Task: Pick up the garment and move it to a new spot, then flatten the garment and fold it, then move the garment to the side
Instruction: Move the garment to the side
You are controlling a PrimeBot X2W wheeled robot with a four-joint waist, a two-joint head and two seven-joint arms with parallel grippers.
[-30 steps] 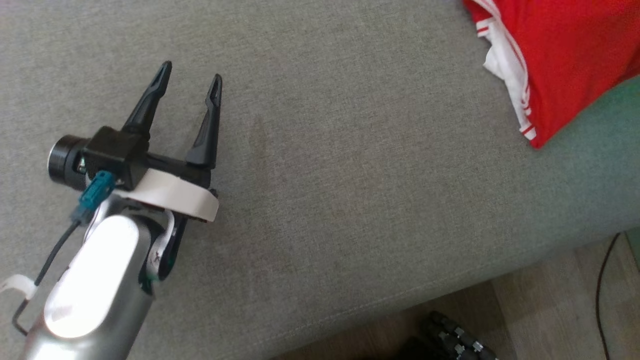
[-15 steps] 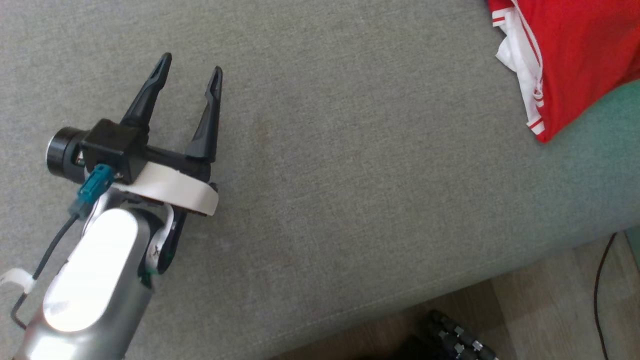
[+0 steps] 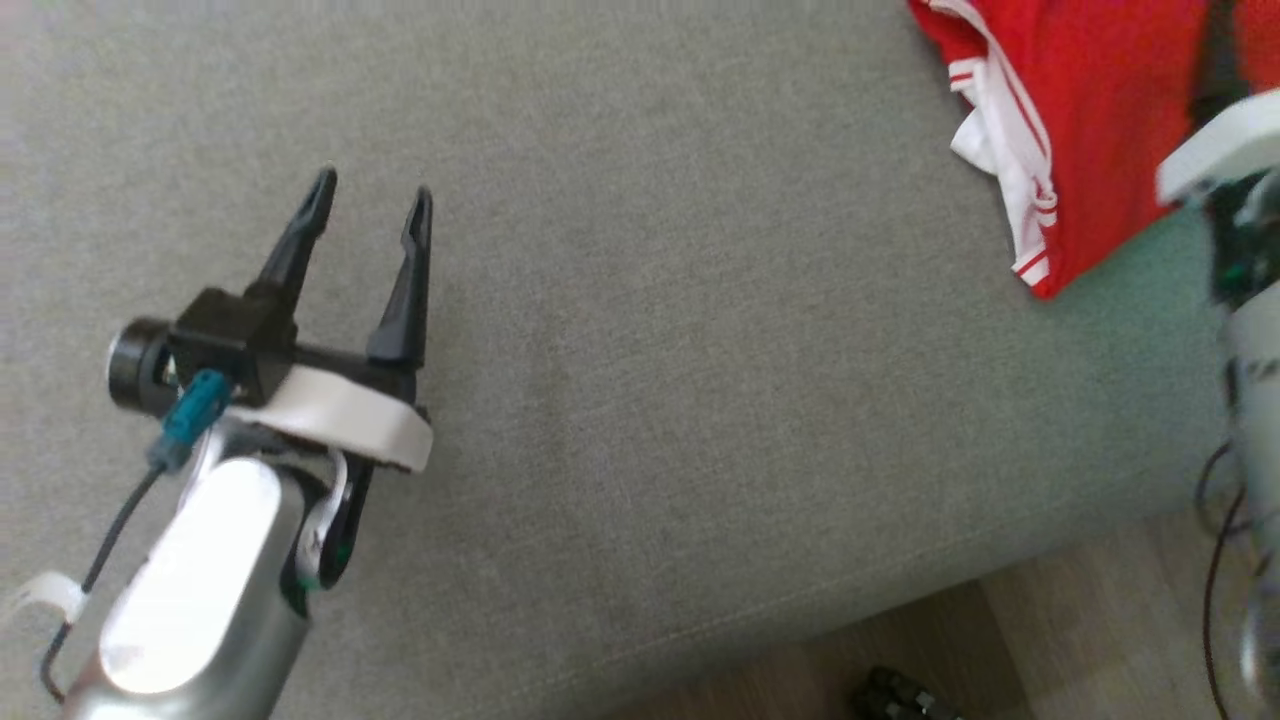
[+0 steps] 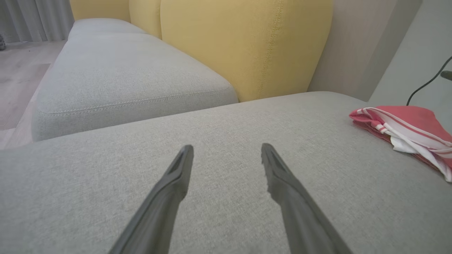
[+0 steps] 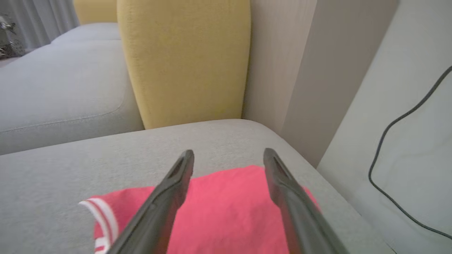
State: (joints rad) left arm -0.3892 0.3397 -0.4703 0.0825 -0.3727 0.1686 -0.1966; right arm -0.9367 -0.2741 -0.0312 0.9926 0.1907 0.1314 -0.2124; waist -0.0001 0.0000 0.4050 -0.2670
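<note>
Two pairs of fingers stand spread wide, and neither has hold of anything. We see the left fingers (image 3: 408,270) at the left of the head view, over bare grey cloth of the sofa seat (image 3: 700,350), tips pointing toward the far side. Behind them are a white wrist band and the silver forearm (image 3: 200,570). In the left wrist view the left fingers (image 4: 176,176) have only seat cloth in the gap between them, and we cannot tell whether they touch it.

The garment (image 3: 1090,110), red with white trim striped in red, lies folded in layers at the far right of the seat, close to its right edge and well apart from the left fingers. In the left wrist view the garment (image 4: 406,118) is a low folded packet at the right. In the right wrist view the right fingers (image 5: 279,183) hang over the garment (image 5: 226,211), with red cloth showing through the gap and nothing pinched between them. In the head view the right arm's pale wrist (image 3: 1215,150) shows blurred at the right edge, beside the garment.

Yellow back cushions (image 4: 247,46) stand at the far side of the seat. A dark cable (image 5: 399,141) runs down the pale panel at the right, and wooden floor (image 3: 1060,640) shows at the near right.
</note>
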